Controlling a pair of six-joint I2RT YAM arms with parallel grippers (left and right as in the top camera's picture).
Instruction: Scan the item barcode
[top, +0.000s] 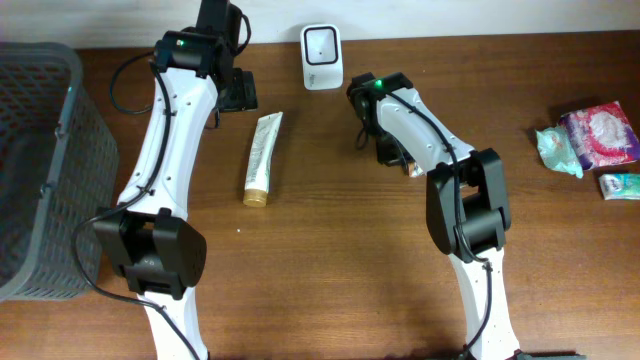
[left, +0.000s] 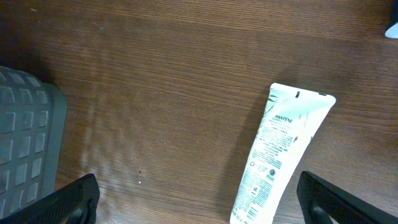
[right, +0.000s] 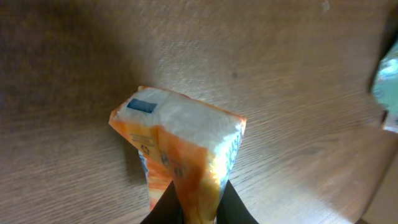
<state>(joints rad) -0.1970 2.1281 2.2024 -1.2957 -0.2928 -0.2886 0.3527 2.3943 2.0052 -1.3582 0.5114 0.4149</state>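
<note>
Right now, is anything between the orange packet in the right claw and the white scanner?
Nothing visible does. Bare table lies between the orange packet in the right claw and the white scanner; the Pantene tube lies off to the side.

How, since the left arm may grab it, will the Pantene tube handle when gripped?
The tube probably gives under squeezing, judging by its flat crimped end. Lying flat with that taper, it seems unlikely to roll. Its glossy skin may slip.

Soft, even light fills the overhead view, and only faint shadows lie on the brown wooden table. The right wrist view is blurred, its orange-and-white plastic packet out of focus. Print on the white plastic tube reads sharply.
</note>
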